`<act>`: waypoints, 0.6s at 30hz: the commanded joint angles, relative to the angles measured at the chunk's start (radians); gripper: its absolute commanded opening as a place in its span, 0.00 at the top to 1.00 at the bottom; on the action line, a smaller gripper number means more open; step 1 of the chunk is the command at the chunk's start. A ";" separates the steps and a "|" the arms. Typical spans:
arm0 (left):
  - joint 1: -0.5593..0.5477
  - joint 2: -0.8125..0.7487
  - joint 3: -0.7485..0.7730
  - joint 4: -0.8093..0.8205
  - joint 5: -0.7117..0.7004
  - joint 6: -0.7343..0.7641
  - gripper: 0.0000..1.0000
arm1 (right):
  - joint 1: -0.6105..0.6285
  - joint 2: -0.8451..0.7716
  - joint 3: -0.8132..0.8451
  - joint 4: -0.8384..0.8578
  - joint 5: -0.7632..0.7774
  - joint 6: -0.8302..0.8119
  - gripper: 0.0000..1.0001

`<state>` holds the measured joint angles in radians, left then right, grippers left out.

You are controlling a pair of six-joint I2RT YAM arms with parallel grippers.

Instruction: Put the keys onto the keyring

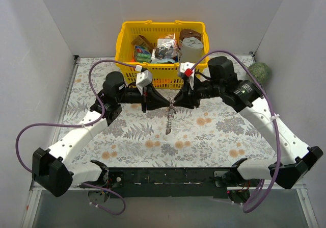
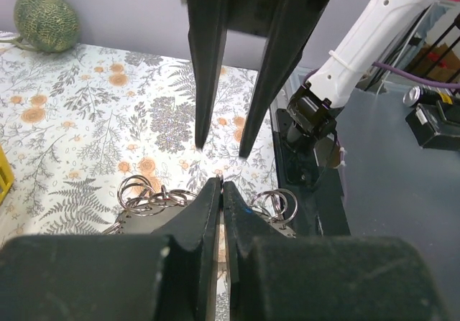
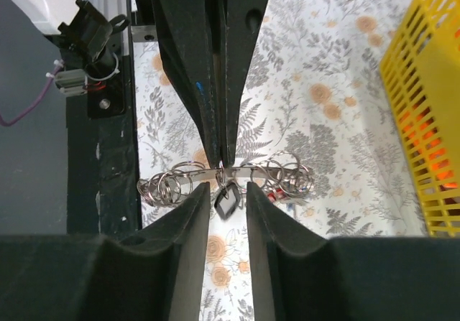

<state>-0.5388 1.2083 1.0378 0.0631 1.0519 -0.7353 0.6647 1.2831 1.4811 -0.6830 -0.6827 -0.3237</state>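
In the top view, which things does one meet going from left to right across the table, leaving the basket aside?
left gripper → strand of rings and keys → right gripper → green ball

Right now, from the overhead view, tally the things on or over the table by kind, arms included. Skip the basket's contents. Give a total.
Robot arms: 2 (left hand, right hand)
Yellow basket: 1
Green ball: 1
Key-ring bunch: 1
Total: 5
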 commanded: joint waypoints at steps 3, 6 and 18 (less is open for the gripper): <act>0.000 -0.070 -0.096 0.381 -0.052 -0.225 1.00 | -0.039 -0.088 -0.025 0.137 -0.001 0.049 0.51; 0.000 -0.085 -0.143 0.518 -0.062 -0.300 1.00 | -0.074 -0.105 -0.044 0.175 -0.050 0.071 0.45; 0.002 -0.102 -0.335 1.124 -0.176 -0.587 1.00 | -0.109 -0.123 -0.087 0.304 -0.253 0.153 0.38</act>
<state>-0.5388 1.1320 0.7341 0.8909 0.9459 -1.1938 0.5564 1.1831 1.3964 -0.4690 -0.8394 -0.2115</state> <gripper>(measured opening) 0.018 0.605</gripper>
